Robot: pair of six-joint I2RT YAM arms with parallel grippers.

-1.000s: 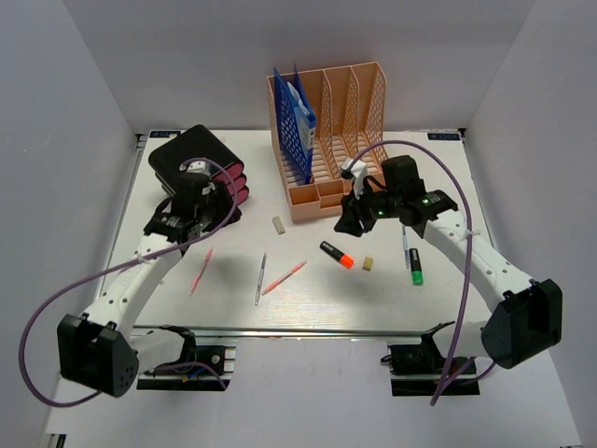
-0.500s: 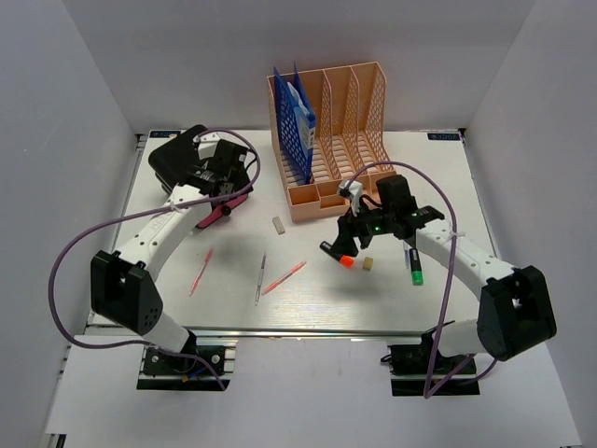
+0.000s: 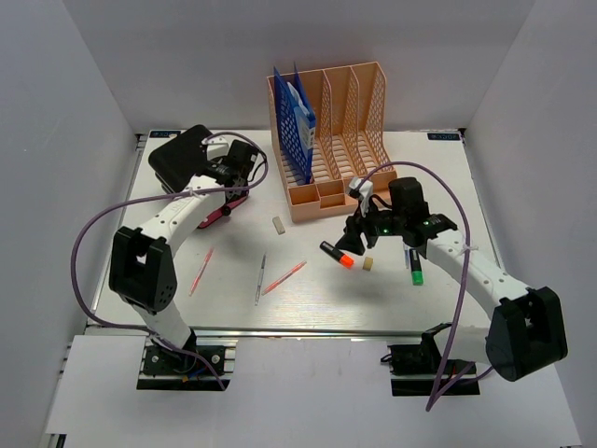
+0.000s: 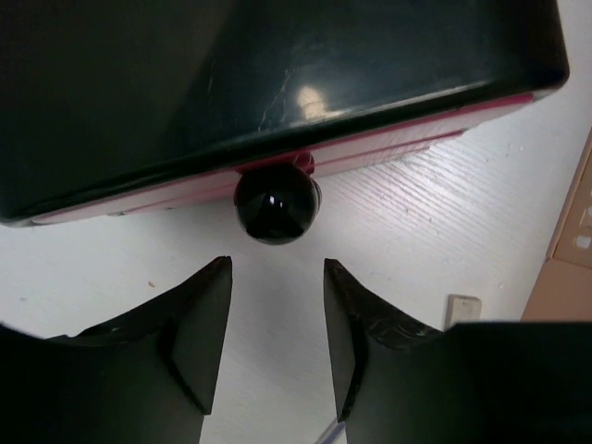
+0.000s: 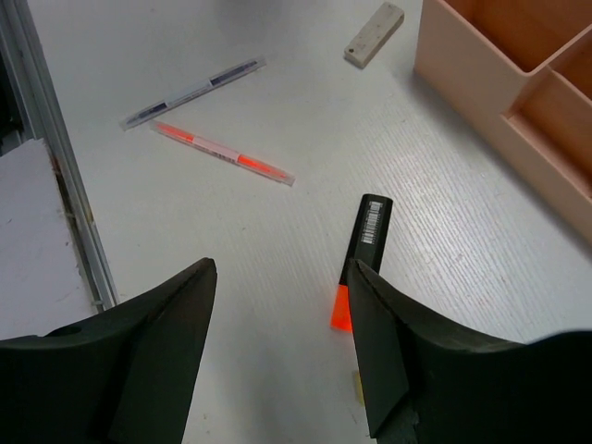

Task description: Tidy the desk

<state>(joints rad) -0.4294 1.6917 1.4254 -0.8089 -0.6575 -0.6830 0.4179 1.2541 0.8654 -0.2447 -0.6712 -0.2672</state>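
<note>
Just in front of the file rack (image 3: 378, 103), above the desk (image 3: 317, 299), the right gripper (image 5: 282, 273) hangs spread and empty over an orange highlighter (image 5: 363, 259) lying off-centre beneath it; closing could flick it aside. Left of the rack, the left gripper (image 4: 276, 268) gapes empty at a black case (image 4: 231, 83).

Lying on the flat white desk (image 3: 326, 301) before the peach mesh plastic file rack (image 3: 354, 121), black orange-tipped highlighter (image 3: 335, 253); sitting left of that rack, black-and-red case (image 3: 174, 161).
</note>
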